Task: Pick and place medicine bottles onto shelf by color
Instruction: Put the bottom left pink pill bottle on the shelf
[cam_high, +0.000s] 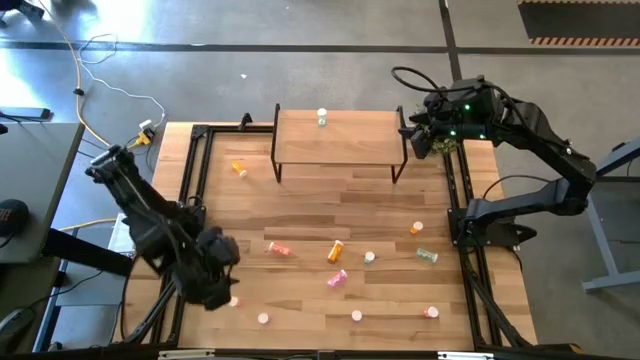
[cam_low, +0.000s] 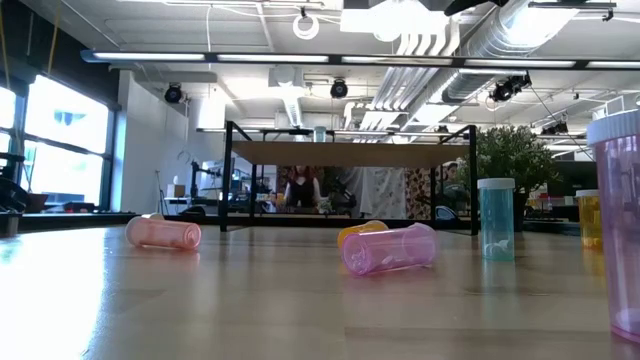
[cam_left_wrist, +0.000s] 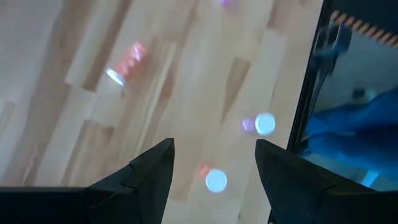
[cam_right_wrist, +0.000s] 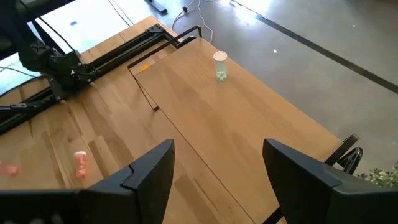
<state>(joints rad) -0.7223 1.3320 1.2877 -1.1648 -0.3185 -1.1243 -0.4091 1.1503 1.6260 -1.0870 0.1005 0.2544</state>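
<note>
The shelf (cam_high: 335, 140) stands at the table's far side with one green medicine bottle (cam_high: 322, 118) upright on its top. Several other medicine bottles lie or stand on the table's near half, among them a red one (cam_high: 279, 248), an orange one (cam_high: 337, 250) and a pink one (cam_high: 337, 280). My left gripper (cam_high: 222, 290) hangs open above the table's near left corner. In the left wrist view a red, white-capped bottle (cam_left_wrist: 215, 179) stands on the table far below the open fingers (cam_left_wrist: 214, 149). My right gripper (cam_right_wrist: 217, 152) is open above the shelf's right end.
A black rail (cam_high: 196, 180) runs along the table's left edge, another (cam_high: 462, 190) along the right. An orange bottle (cam_high: 238, 168) lies left of the shelf. A pink bottle (cam_left_wrist: 261, 124) stands close to the near edge. A potted plant (cam_low: 515, 160) stands on the table, right of the shelf.
</note>
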